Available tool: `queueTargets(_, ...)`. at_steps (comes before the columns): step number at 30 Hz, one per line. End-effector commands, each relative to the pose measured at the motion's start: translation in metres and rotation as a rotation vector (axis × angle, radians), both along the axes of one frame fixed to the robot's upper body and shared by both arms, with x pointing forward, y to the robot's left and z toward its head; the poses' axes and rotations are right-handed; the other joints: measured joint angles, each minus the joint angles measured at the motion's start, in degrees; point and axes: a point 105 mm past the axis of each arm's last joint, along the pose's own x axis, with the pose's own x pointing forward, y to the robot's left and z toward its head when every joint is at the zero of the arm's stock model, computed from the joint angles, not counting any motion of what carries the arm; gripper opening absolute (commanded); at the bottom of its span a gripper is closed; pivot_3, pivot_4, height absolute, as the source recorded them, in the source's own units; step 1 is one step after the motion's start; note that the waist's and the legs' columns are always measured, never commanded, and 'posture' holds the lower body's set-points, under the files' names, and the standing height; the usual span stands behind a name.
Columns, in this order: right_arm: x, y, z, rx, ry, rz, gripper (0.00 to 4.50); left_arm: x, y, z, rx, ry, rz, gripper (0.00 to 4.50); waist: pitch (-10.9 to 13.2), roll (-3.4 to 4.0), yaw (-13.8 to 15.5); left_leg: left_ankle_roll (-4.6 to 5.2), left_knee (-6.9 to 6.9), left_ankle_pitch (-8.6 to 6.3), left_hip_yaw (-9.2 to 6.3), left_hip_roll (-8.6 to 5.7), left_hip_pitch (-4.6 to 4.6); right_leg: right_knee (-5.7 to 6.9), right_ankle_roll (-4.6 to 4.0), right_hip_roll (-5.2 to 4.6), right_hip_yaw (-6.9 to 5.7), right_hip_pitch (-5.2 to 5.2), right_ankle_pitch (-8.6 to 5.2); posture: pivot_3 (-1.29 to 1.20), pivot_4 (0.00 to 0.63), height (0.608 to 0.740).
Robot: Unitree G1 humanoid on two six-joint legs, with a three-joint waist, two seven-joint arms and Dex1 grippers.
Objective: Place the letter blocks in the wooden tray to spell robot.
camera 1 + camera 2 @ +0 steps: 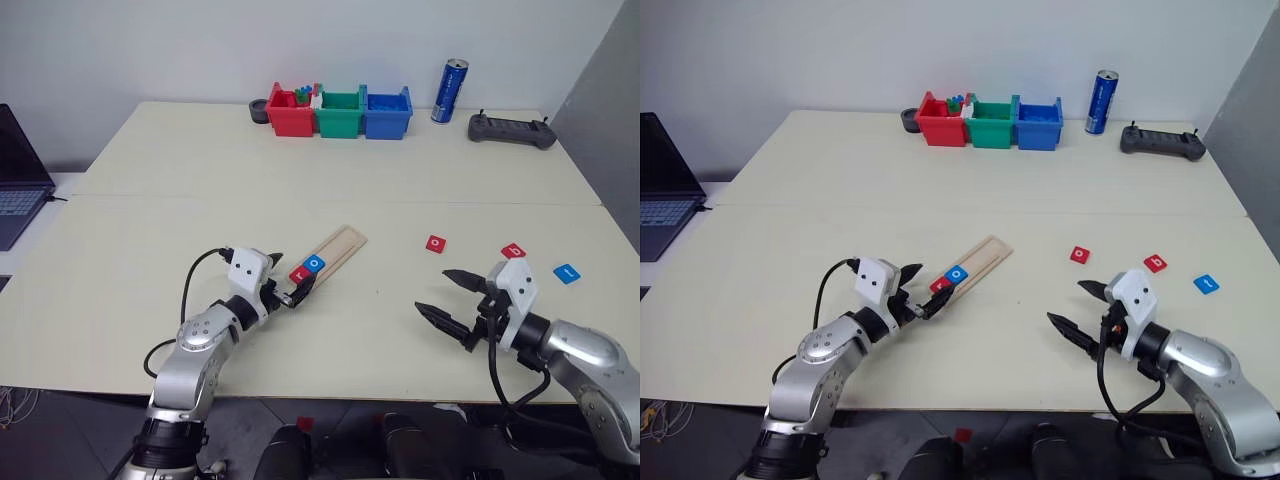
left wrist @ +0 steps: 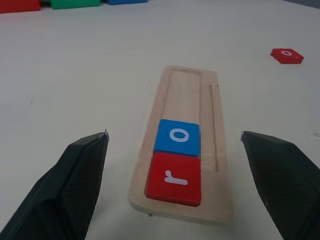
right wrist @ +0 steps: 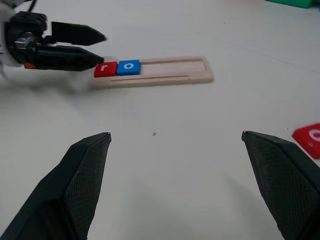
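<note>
While head view shows it, red r tile (image 2: 175,179) | fills wooden tray (image 2: 210,100) end

The wooden tray (image 2: 212,125) was pale, matt, bare wood; the letter blocks (image 2: 176,159) looked smooth and painted; the worktop (image 1: 200,200) matt cream.

I'm seeing the wooden tray (image 1: 328,256) taking up the middle of the table (image 1: 330,170), its near end filled by the red r block (image 2: 175,178) and blue o block (image 2: 177,137) — the far slots are lying open. The left gripper (image 1: 287,281) is crowding that near end, fingers spread. Right of the tray, bare tabletop is running to the loose red o block (image 1: 436,244) — passable.
</note>
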Motion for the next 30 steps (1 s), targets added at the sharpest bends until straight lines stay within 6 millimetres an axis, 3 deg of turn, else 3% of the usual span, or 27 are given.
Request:
queueTargets(1, 0.001, 0.004, 0.005, 0.007, -0.007, 0.045, 4.46, 0.002, -0.004, 0.003, 0.005, -0.005, -0.047, 4.5, 0.01, -0.01, 0.03, 0.0, 0.0, 0.0, 0.0, 0.0, -0.01, 0.0, 0.0, -0.01, 0.0, 0.0, 0.0, 0.0, 0.15, 0.74)
queueTargets(30, -0.004, 0.011, 0.011, 0.033, -0.002, 0.032, 4.46, 0.006, -0.008, -0.032, 0.109, 0.066, -0.085, 4.5, 0.0, 0.0, 0.47, 0.0, 0.0, 0.0, -0.03, -0.02, -0.02, 0.0, 0.0, -0.04, 0.0, -0.01, 0.0, 0.0, 0.15, 0.74)
